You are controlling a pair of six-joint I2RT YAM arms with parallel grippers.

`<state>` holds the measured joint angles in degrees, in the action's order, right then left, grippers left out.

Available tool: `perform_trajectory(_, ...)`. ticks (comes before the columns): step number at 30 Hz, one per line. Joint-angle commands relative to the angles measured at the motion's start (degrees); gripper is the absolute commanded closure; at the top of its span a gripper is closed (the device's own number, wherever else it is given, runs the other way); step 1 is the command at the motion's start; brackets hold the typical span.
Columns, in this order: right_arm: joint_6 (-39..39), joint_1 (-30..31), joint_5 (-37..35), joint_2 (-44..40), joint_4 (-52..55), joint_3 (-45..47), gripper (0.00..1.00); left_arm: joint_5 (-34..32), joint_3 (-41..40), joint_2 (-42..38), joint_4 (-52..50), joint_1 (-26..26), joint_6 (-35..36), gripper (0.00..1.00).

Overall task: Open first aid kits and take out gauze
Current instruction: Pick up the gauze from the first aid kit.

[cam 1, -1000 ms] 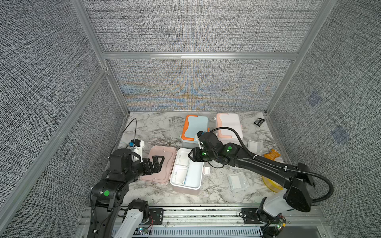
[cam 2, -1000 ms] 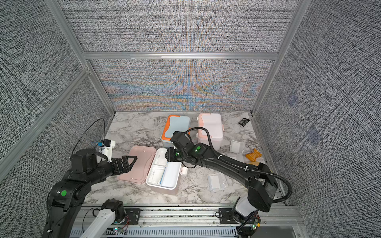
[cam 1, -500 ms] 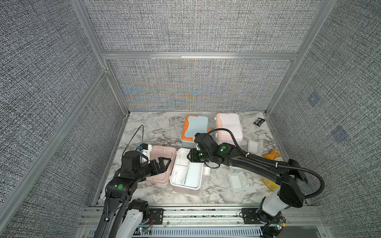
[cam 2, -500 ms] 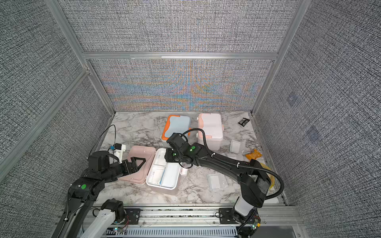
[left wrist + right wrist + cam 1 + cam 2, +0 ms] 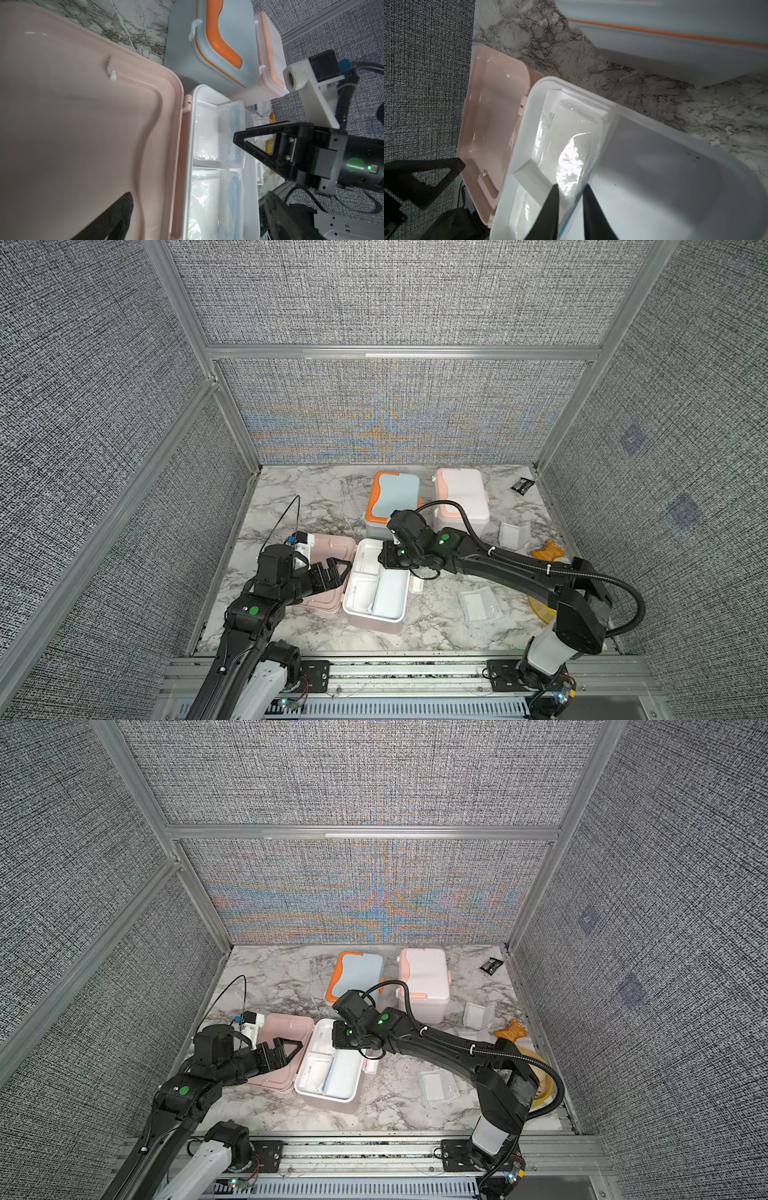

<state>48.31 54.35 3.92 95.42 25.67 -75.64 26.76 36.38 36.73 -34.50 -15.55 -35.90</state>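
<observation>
Currently the right tool [image 5: 571,187] is nearly closed on the clear-wrapped white gauze pad [image 5: 569,153] inside the open pink-and-white plastic first aid kit [image 5: 372,621]; grip unconfirmed. The left tool [image 5: 330,572] stands open. Risk: the slick pad slips free on lifting.

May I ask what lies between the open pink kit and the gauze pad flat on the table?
Bare marble tabletop only, from open pink kit to gauze pad, seen in both top views.

Left tool [image 5: 332,572] open, right tool [image 5: 570,188] narrowly apart
</observation>
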Motion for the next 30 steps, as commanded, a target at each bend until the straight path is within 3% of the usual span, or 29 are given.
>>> perform_trajectory(1,0.11,0.06,-0.37,-0.13,0.78,-0.13,0.89,-1.65,-0.26,0.14,2.56,-0.90,-0.34,0.02)
perform_trajectory(4,-0.03,0.05,-0.24,-0.51,0.84,-0.38,1.00,-2.23,-0.35,0.13,2.81,-1.92,-0.63,0.02)
perform_trajectory(15,-3.89,0.92,-2.14,-6.49,-0.14,-0.91,1.00,-4.35,0.65,-2.08,2.63,-3.87,-1.54,0.01)
perform_trajectory(21,-6.67,0.96,-3.79,-15.43,-3.87,3.76,1.00,-3.49,2.65,-4.15,2.07,-3.96,-2.22,0.00)
perform_trajectory(30,-9.83,-0.22,-11.27,-31.70,0.08,11.09,1.00,-2.11,6.50,-8.26,1.29,-3.96,-2.44,0.00)
